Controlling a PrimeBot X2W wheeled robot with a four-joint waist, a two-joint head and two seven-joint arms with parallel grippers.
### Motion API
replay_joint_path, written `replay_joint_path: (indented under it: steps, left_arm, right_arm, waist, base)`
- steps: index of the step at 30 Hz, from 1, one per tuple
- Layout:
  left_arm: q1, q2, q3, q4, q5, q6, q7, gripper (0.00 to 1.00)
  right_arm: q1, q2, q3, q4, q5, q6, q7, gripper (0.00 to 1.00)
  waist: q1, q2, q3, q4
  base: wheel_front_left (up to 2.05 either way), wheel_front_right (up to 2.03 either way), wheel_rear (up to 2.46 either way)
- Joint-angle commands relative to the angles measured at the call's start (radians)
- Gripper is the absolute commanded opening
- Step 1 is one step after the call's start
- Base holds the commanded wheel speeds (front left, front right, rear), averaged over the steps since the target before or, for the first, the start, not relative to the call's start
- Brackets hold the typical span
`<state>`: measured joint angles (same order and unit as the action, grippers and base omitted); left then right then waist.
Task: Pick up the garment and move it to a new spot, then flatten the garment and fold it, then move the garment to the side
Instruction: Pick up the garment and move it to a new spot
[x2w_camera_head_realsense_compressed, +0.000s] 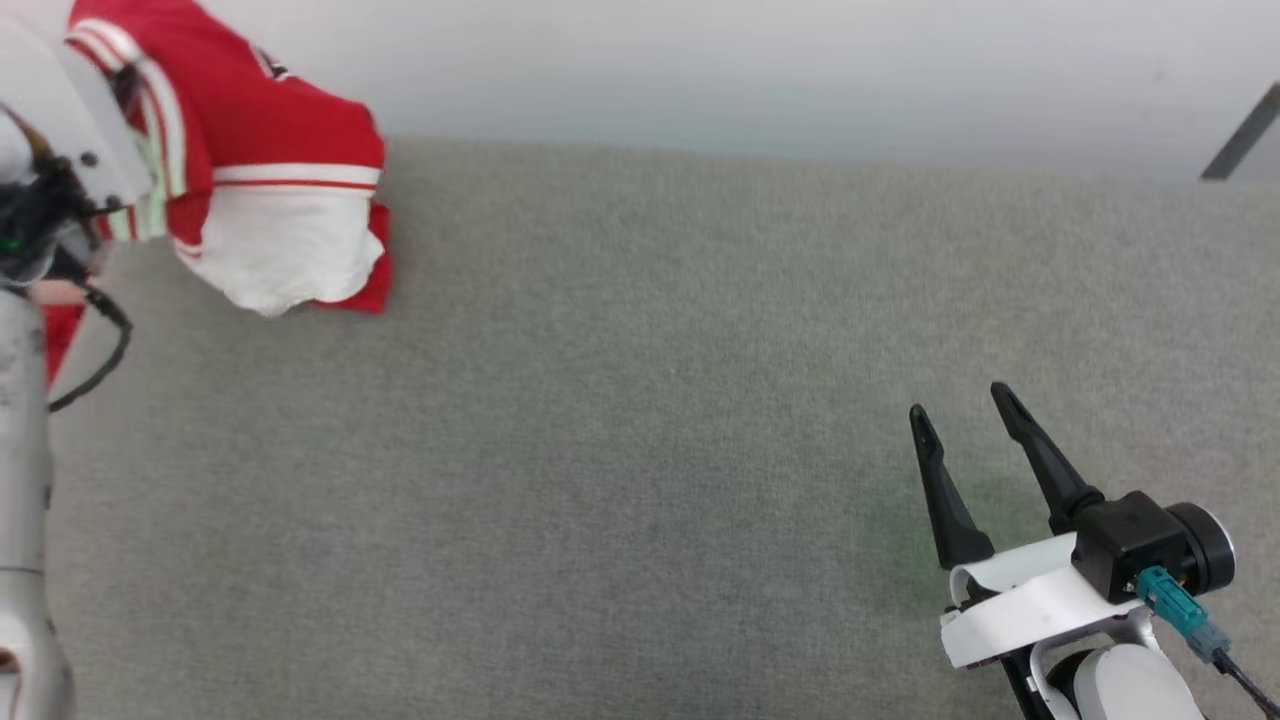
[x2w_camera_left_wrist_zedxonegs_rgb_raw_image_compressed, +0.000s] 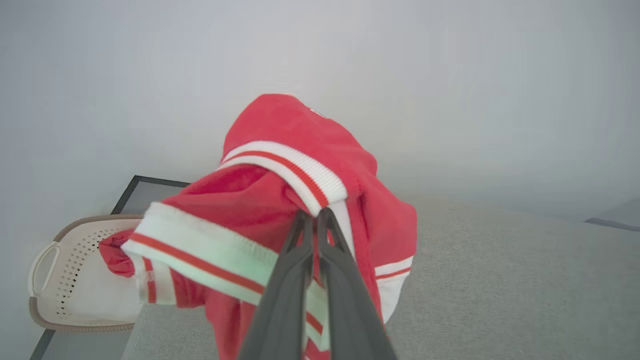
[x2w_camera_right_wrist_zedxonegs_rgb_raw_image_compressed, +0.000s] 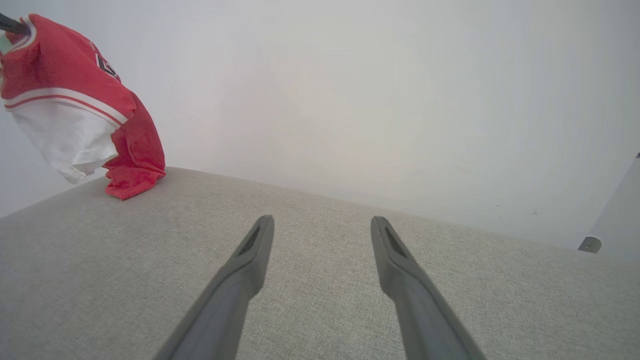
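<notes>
The garment (x2w_camera_left_wrist_zedxonegs_rgb_raw_image_compressed: 295, 125) is pinched and lifted by the left gripper (x2w_camera_left_wrist_zedxonegs_rgb_raw_image_compressed: 314, 216), the right gripper (x2w_camera_head_realsense_compressed: 959, 400) is spread, and a carry to a new spot is called for.

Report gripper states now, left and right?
Left gripper: closed on the garment, pinching its striped trim.
Right gripper: open, holding nothing, over the grey surface.
</notes>
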<state>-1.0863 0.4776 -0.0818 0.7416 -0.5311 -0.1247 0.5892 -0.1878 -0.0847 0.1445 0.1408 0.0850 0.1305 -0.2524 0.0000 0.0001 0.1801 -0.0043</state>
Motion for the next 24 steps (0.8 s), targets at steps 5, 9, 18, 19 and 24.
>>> replay_joint_path:
  steps: [5,9,18,19,24]
  left_arm:
    - [-0.011,-0.022,-0.073,-0.049,-0.058,-0.007,-0.001,0.0]
    - [0.003,-0.033,-0.133,-0.095,-0.115,-0.007,0.015,0.0]
    - [-0.008,-0.045,-0.234,-0.209,-0.209,-0.007,0.034,0.0]
    - [-0.011,-0.045,-0.243,-0.221,-0.215,-0.007,0.037,0.0]
    - [-0.015,-0.06,-0.266,-0.274,-0.255,-0.007,0.051,0.0]
  right_arm:
    - [0.036,0.004,-0.002,-0.002,-0.004,0.0,0.013,1.0]
    - [0.055,0.005,-0.014,-0.008,-0.008,0.0,0.02,1.0]
    - [0.097,0.008,-0.064,-0.024,-0.016,0.0,0.028,1.0]
    - [0.103,0.009,-0.07,-0.025,-0.018,0.0,0.029,1.0]
    - [0.114,0.01,-0.1,-0.034,-0.023,0.0,0.029,1.0]
  waist:
    - [0.0,-0.0001,-0.108,0.037]
    - [0.0,-0.0001,-0.141,0.032]
    - [0.0,-0.0001,-0.192,-0.021]
    - [0.0,-0.0001,-0.195,-0.03]
    - [0.0,-0.0001,-0.2,-0.066]
  base:
    - [0.0,0.0,0.0]
    - [0.0,0.0,0.0]
    - [0.0,0.0,0.0]
    - [0.0,0.0,0.0]
    - [0.0,0.0,0.0]
